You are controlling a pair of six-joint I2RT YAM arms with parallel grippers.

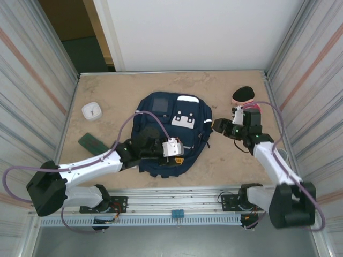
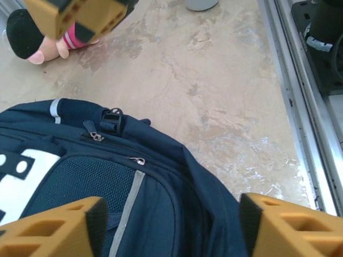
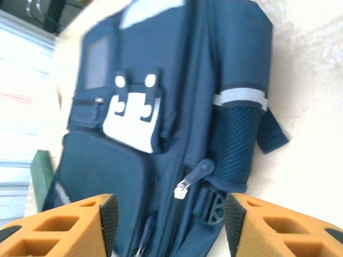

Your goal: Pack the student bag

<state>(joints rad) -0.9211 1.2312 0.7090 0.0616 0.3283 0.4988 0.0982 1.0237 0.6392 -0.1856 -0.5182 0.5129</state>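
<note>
While my left gripper [image 2: 171,214] and right gripper [image 3: 170,211] hang open, empty, slack fabric on the student bag [image 1: 195,136] could snag a fingertip.

Tan marbled table [image 1: 214,91]: navy student bag [image 1: 161,126] at ctr, white square item [image 1: 92,111] at 10 o'clock, green flat obj [image 1: 92,143] at 9, pink-black plush [image 1: 244,95] at 2.

Both arms reach inward, the left end effector [image 2: 171,215] and right end effector [image 3: 170,214] each with jaws spread apart.
</note>
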